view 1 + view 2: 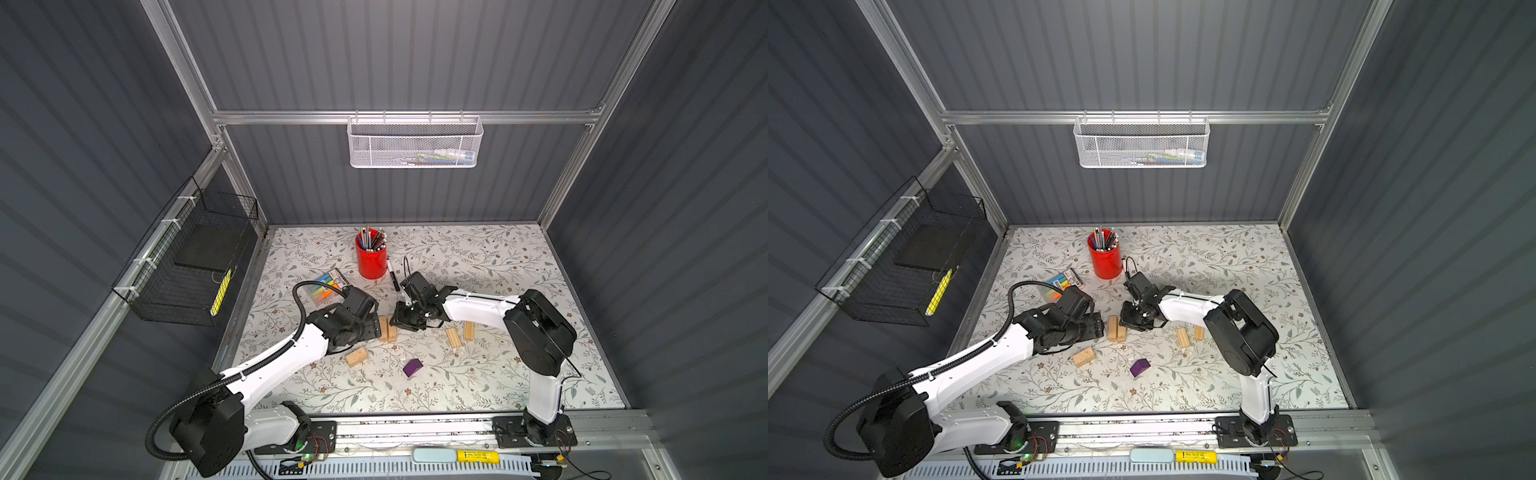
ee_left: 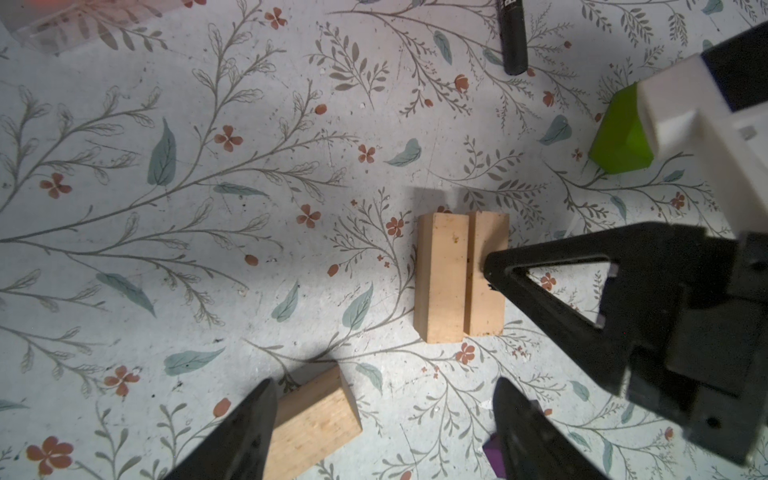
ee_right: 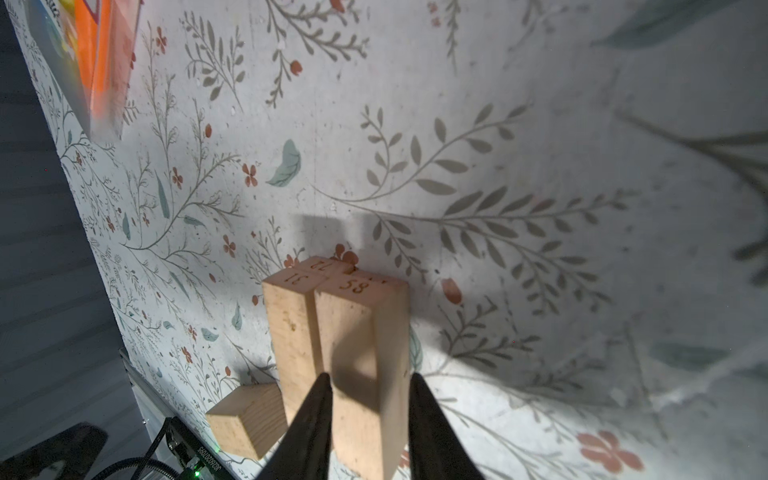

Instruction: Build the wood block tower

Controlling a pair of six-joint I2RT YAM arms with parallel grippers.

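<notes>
Two pale blocks (image 1: 387, 328) lying side by side, touching, right claw (image 3: 370, 380) part open over one; tan block (image 1: 357, 357), purple block (image 1: 412, 368) lying loose nearby.

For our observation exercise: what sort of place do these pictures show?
Probably a robot test booth: grey walls on a metal frame, two robot arms on a rail, a red pencil cup on a flowery table.

Both top views look steeply down from high over the near edge, covering the whole table (image 1: 498, 266). The wrist views sit close above it, sharing the same wood blocks (image 2: 440, 278).
</notes>
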